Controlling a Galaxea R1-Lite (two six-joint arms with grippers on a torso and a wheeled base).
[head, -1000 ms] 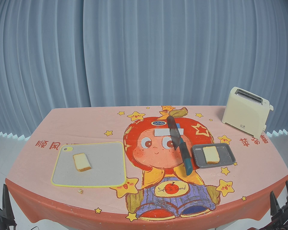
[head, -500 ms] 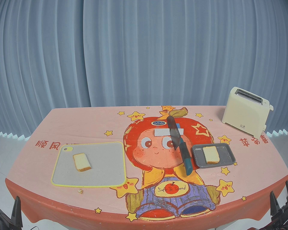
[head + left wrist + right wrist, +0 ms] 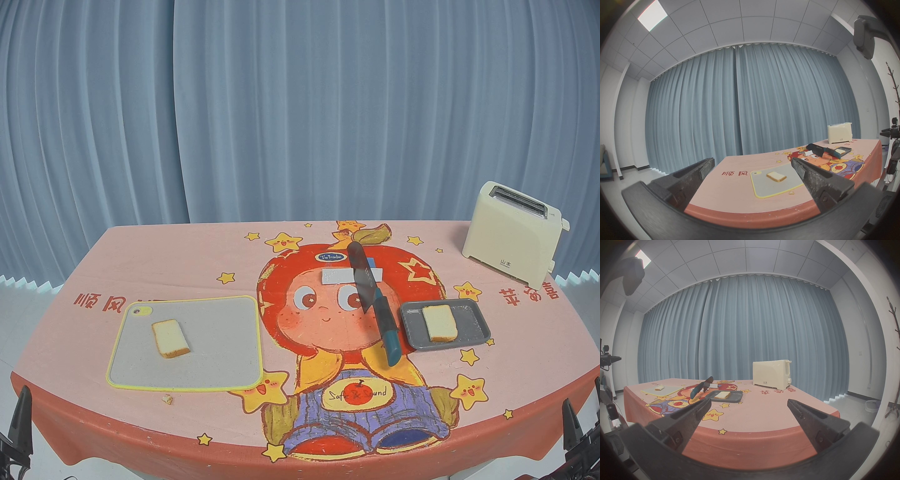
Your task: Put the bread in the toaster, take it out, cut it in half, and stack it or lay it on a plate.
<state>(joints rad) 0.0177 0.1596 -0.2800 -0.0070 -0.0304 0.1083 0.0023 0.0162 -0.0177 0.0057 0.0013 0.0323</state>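
The left gripper and right gripper sit at the lower corners of the head view, off the table's near edge, each with its jaws spread wide and holding nothing. The bread is already in two: one half lies on the board at lower left of centre, the other half lies on the plate at lower right of centre, so the board half looks like the piece left to carry over. The knife lies between board and plate, blade slanting away from the near edge, so a low carry across the middle could catch it and knock it into the plate. The bread looks soft. A hard pinch may crush or tear it, and a crumb already lies just off the board. Set down off-centre, the half could slide off the other one or over the plate's low rim. The toaster stands at right, well apart. Count: two halves, one board, one plate, one knife, one toaster, one crumb, two grippers.
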